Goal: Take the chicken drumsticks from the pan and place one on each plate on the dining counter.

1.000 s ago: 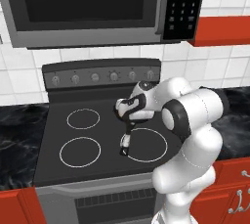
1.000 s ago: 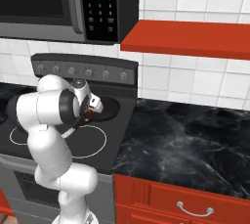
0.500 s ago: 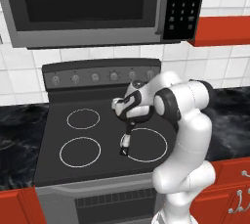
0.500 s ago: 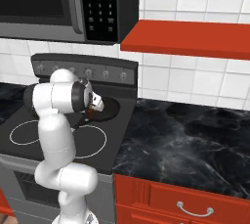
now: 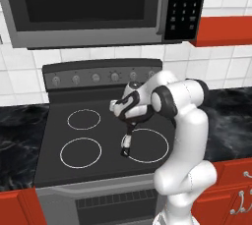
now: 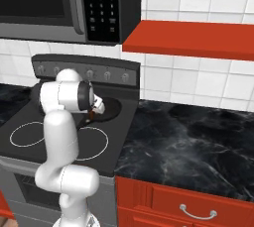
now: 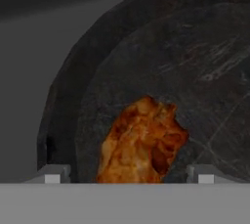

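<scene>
One golden-brown chicken drumstick (image 7: 141, 145) lies on the scratched floor of the black pan (image 7: 205, 71). My gripper (image 7: 128, 176) is open, one fingertip on either side of the drumstick; both tips stand apart from it. From the base, the pan (image 6: 110, 108) sits on the stove's back right burner with my gripper (image 6: 92, 117) dipped into it. Its long handle (image 5: 127, 140) points toward the stove front, below my hand (image 5: 129, 108). The plates and the dining counter are out of view.
The dark stove top (image 5: 83, 135) carries white burner rings. A microwave (image 5: 88, 8) hangs overhead. Black marble worktop (image 6: 193, 146) over red drawers runs to the right, under a red shelf (image 6: 198, 37).
My elbow and upper arm have swung upright and back toward the stove. The hand has stayed over the pan, with the drumstick still lying in it.
</scene>
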